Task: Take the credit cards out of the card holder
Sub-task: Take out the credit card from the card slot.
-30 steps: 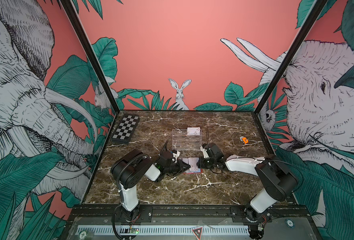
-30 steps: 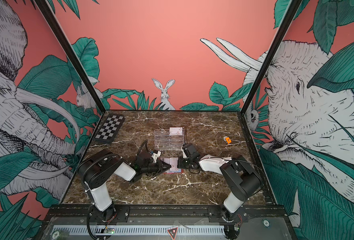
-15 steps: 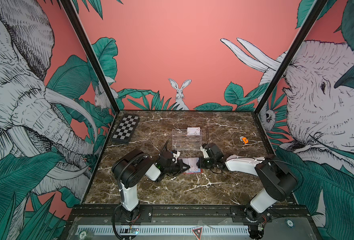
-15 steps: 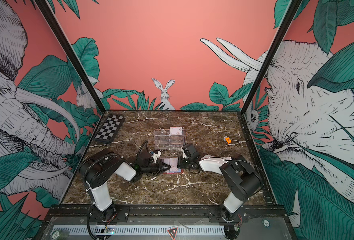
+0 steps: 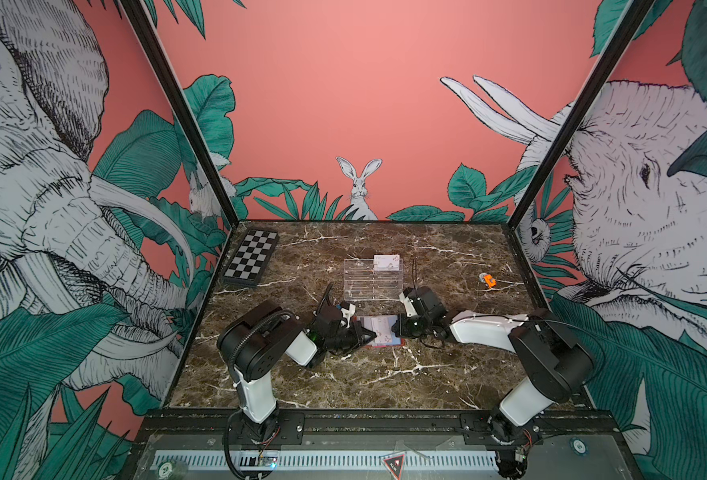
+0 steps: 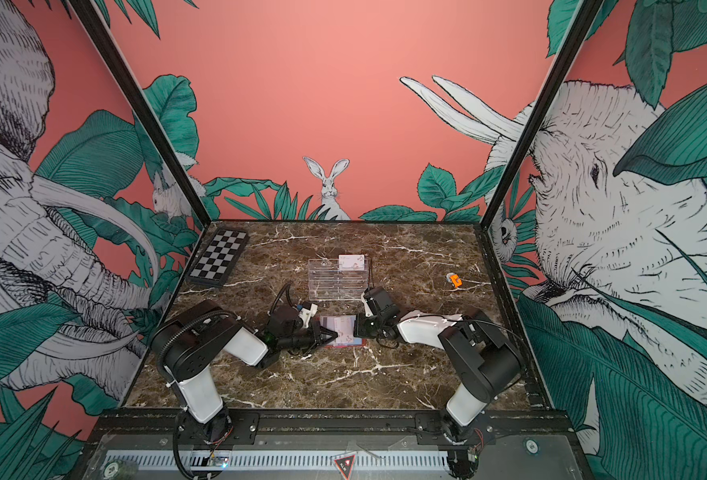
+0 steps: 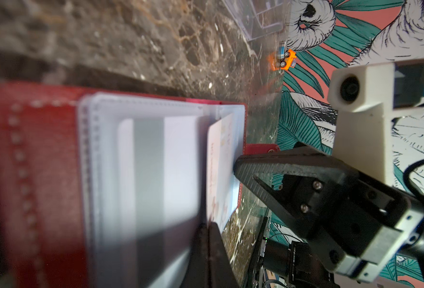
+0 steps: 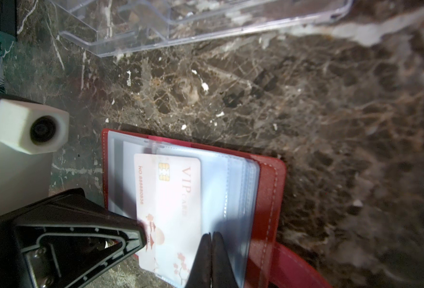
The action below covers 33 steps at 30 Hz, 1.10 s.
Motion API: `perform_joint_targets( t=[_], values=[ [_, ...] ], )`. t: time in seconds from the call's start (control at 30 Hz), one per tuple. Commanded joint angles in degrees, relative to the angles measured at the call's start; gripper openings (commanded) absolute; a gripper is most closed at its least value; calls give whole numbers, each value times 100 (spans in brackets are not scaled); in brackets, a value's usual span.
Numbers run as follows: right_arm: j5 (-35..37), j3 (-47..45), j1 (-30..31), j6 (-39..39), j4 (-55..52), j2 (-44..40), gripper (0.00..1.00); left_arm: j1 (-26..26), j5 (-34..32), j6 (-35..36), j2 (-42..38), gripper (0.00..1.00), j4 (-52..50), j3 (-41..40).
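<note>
The card holder [image 8: 268,189] lies open on the bench [image 5: 343,386]. The left pincer [image 5: 371,334] is closed at the edge of a half-out credit card [image 8: 171,199], and the right pincer [image 8: 211,240] presses shut-tipped on the sleeves [image 8: 236,189]. The card looks thin, stiff and slick: pinch that edge.

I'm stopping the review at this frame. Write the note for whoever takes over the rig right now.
Left gripper: shut, apparently on the edge of the VIP card, which sticks partway out.
Right gripper: shut, tips on the clear sleeves; pinching or only pressing, cannot tell.
Card holder: open flat, in front of the clear rack.
Done: a white card stands in the rack.
Left: pull the VIP card free; a striped card also sits in a sleeve.
</note>
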Motion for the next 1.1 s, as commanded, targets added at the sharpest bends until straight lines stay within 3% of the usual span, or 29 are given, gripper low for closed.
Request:
perform_joint_targets(
  t=[0.0,0.13,0.23,0.6,0.87,1.07],
  values=[
    [67,-161,43,12,-348,175,0,23,-128,46,-25,6,-424,-134],
    [62,-179,39,8,-349,155,0,24,-150,33,4,35,-414,-119],
    [58,-179,43,1,-349,139,0,22,-116,57,67,36,-412,-74],
    [-10,-167,43,-11,-313,192,0,22,33,95,369,24,-370,177],
    [-8,-168,38,-17,-330,208,0,55,73,226,214,1,-515,162],
    [81,-205,43,-32,-387,106,0,173,8,572,-398,0,-1236,198]
  ],
)
